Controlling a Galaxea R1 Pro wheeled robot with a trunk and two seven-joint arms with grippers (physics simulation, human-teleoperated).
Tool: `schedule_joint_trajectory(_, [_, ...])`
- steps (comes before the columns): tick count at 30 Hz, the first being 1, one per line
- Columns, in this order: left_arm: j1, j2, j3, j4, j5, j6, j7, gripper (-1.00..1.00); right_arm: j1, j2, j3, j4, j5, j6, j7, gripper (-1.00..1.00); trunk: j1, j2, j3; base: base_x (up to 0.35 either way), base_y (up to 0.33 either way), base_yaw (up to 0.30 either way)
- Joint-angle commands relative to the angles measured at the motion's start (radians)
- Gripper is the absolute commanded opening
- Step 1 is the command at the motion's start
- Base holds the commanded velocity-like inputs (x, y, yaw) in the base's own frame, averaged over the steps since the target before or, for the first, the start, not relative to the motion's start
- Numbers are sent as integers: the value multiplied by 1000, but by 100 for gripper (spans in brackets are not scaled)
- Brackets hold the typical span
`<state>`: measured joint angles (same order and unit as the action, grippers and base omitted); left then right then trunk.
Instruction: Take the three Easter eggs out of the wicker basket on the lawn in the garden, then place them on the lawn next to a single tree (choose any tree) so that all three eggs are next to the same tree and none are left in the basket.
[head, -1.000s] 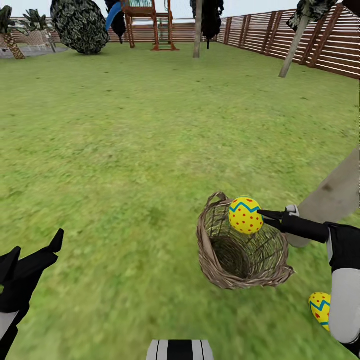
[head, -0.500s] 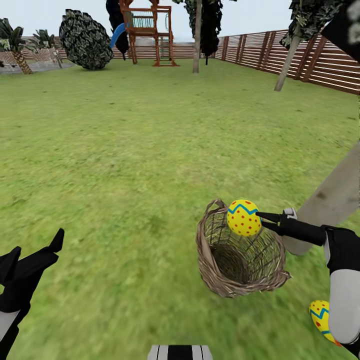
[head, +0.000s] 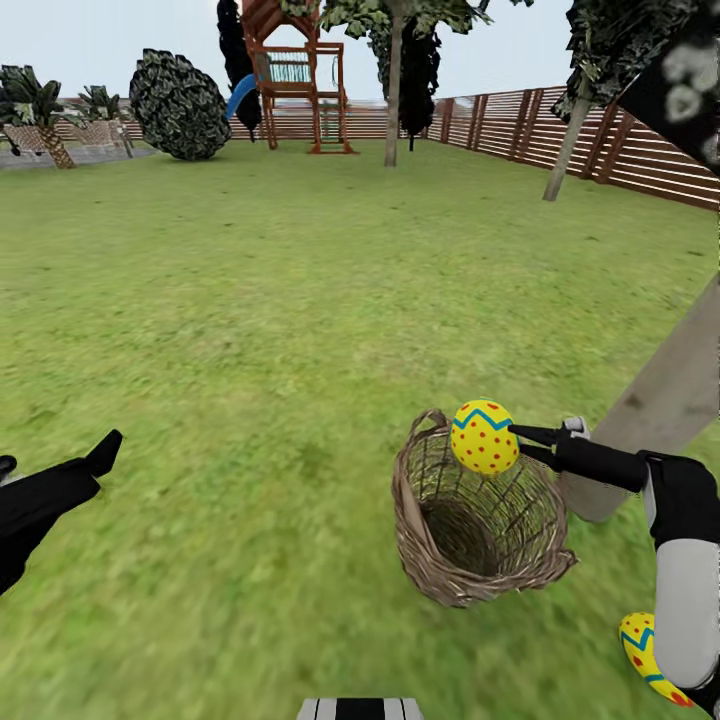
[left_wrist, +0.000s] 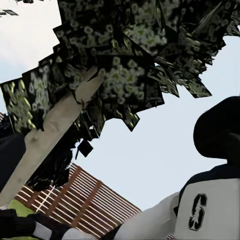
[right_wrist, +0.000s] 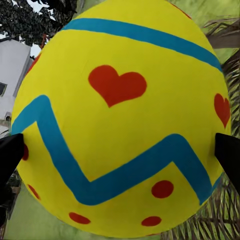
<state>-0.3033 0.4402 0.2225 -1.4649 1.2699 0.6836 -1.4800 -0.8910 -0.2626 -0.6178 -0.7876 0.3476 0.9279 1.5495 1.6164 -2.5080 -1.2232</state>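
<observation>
1. The lawn (head: 250, 330), a wide stretch of mottled green grass, runs back to a brown slatted wooden fence (head: 640, 155) and a play frame (head: 300, 70).
2. The tree (head: 665, 395), a smooth pale grey-beige trunk leaning across the head view's right edge, meets the grass just behind the right gripper.
3. The small brown open-weave wicker basket (head: 480, 520) sits tilted on the grass just beside that trunk; its visible interior looks empty.
4. The right gripper (head: 520, 440) pinches a yellow egg with a blue zigzag band and red dots (head: 484, 437), its fingers (right_wrist: 10, 155) at either flank, held above the basket's far rim.
5. The trunk lies on the arm's side of the egg, away from the basket, so the drop calls for easing the egg a little toward the basket's centre, away from the trunk.
6. A second yellow zigzag egg (head: 645, 645) rests on the grass by the right arm.
7. The left gripper (head: 95, 455) hangs low, well away; its jaws cannot be made out.
</observation>
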Motion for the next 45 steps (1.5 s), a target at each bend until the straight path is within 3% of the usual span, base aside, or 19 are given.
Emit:
schedule_joint_trajectory(1, [-3, 2, 1, 0, 2, 14, -1, 100, -2, 2, -3, -54, 15, 3, 8, -100, -1, 0, 3, -155, 0, 0])
schedule_joint_trajectory(11, [-8, 5, 5, 5, 0, 17, 55, 100, -2, 3, -5, -53, 13, 3, 6, -100, -5, 2, 42, -333, 0, -5])
schedule_joint_trajectory(14, [-7, -4, 5, 11, 1, 8, 139, 100, -2, 4, -5, -48, 11, 3, 6, -100, -6, 3, 53, -197, 0, -173])
schedule_joint_trajectory(16, [-5, -18, 6, 21, -1, -5, 151, 100, -2, 2, -10, -43, 11, 3, 5, -100, -6, 3, 55, -15, 0, -209])
schedule_joint_trajectory(18, [-5, -23, 9, 37, -1, -13, 152, 100, -2, 2, -11, -42, 11, 4, 5, -100, -6, 3, 58, -2, 0, -212])
schedule_joint_trajectory(21, [-5, -27, 5, 41, 2, -111, 145, 100, -2, 3, -11, -40, 11, 4, 4, -100, -6, 3, 61, -18, 0, -212])
schedule_joint_trajectory(23, [-5, -27, 1, 40, 1, -138, 145, 100, -2, 3, -12, -22, 11, 4, 4, -100, -6, 3, 63, -228, 0, -212])
schedule_joint_trajectory(27, [-5, -46, 0, 41, 0, -146, 151, 100, -2, 2, -14, -7, 11, 3, 3, -100, -6, 3, 68, -300, -81, -212])
schedule_joint_trajectory(34, [-5, -51, -1, 42, -4, -148, 154, 100, -2, 2, -14, -5, 11, 3, -16, -100, -6, 3, 76, -140, -275, -212])
schedule_joint_trajectory(36, [-5, -52, 5, 42, -114, -181, 155, 100, -2, 2, -14, -5, 11, 3, -23, -100, -6, 3, 78, -7, -68, -212])
schedule_joint_trajectory(37, [-5, -59, 5, 41, -148, -190, 156, 100, -2, 2, -14, -5, 11, 3, -24, -100, -6, 3, 79, -2, -20, -212])
schedule_joint_trajectory(38, [-5, -81, 6, 41, -172, -195, 167, 100, -2, 2, -14, -5, 11, 3, -24, -100, -6, 3, 81, -1, -8, -212])
schedule_joint_trajectory(40, [-5, -102, 7, 40, -198, -198, 257, 100, -2, 2, -14, -5, 11, 3, -25, -100, -6, 3, 83, 0, -3, -212])
schedule_joint_trajectory(41, [-6, -107, 5, 34, -219, -198, 386, 100, -2, 2, -14, -5, 11, 3, -25, -100, -6, 3, 84, 0, -1, -212])
schedule_joint_trajectory(43, [-20, -111, -3, 20, -241, -197, 585, 100, -2, 2, -14, -5, 11, 3, -25, -100, -6, 3, 86, 0, 0, -212])
schedule_joint_trajectory(44, [-39, -115, -14, 15, -246, -192, 686, 100, -2, 2, -14, -5, 11, 3, -25, -100, -6, 3, 88, 0, 0, -212])
schedule_joint_trajectory(45, [-61, -117, -48, 14, -248, -185, 754, 100, -2, 2, -14, -5, 11, 3, -25, -100, -6, 3, 89, 0, 0, -212])
